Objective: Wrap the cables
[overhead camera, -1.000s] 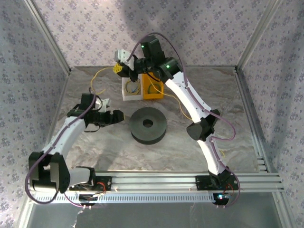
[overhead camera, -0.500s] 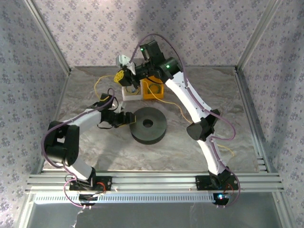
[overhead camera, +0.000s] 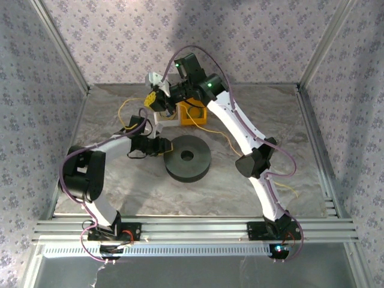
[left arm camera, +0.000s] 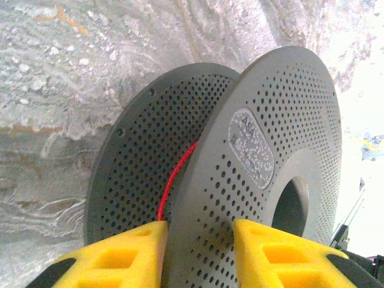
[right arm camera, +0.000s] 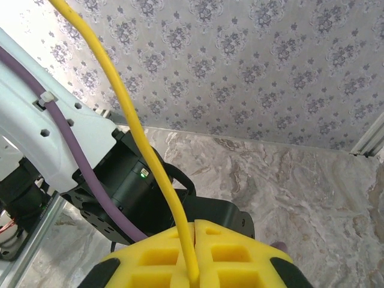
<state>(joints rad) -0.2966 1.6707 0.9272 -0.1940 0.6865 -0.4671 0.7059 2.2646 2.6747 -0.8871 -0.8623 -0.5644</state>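
I have the left gripper (left arm camera: 198, 255) down at the left edge of the dark grey spool (overhead camera: 188, 157). Its yellow foam pads (left arm camera: 129, 258) straddle the spool's near perforated flange and are still closing around it, so I read that as not yet a grip on the spool itself. A thin red wire (left arm camera: 174, 180) lies in the groove between the flanges. The right gripper (right arm camera: 195, 255) is pinched fully together on the yellow cable (right arm camera: 135, 129), which runs straight out from between its pads. From above, that gripper hangs raised over the far side of the table (overhead camera: 270, 114), next to the white bin (overhead camera: 195, 114), and more of the cable loops on the marble to the left. I judge this to be the setup step: spool about to be gripped, cable end in hand, no yellow turns wound on yet. Next I would finish closing the left gripper on the flange.
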